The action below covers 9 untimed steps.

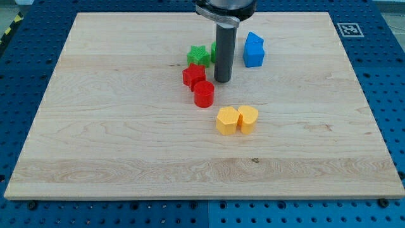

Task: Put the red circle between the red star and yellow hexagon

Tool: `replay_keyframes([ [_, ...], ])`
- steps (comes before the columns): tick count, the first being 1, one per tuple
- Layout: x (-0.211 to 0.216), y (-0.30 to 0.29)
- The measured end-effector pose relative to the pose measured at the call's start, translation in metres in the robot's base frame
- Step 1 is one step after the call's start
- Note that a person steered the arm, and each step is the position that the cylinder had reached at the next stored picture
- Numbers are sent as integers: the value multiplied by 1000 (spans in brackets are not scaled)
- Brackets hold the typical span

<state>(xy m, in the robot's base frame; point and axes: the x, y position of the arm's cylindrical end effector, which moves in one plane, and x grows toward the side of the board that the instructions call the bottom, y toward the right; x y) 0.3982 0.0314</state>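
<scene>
Rod's tip stands beside the red blocks on a wooden tabletop (95,139).

My tip (222,80) rests on the board just to the view's right of the red star (193,76) and just above and right of the red circle (204,94), apart from both. The circle touches the star's lower right edge; the yellow hexagon (226,120) lies near, toward the view's bottom right, pressed against a second yellow block (248,118). A green star (199,55) sits above the red star, with another green block partly hidden behind the rod, and a blue block (254,50) at the right. The arm has no jaws to report.
</scene>
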Motion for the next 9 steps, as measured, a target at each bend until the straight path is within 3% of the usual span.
replay_keyframes([
  [4,-5,-85],
  [7,21,5],
  [9,44,-3],
])
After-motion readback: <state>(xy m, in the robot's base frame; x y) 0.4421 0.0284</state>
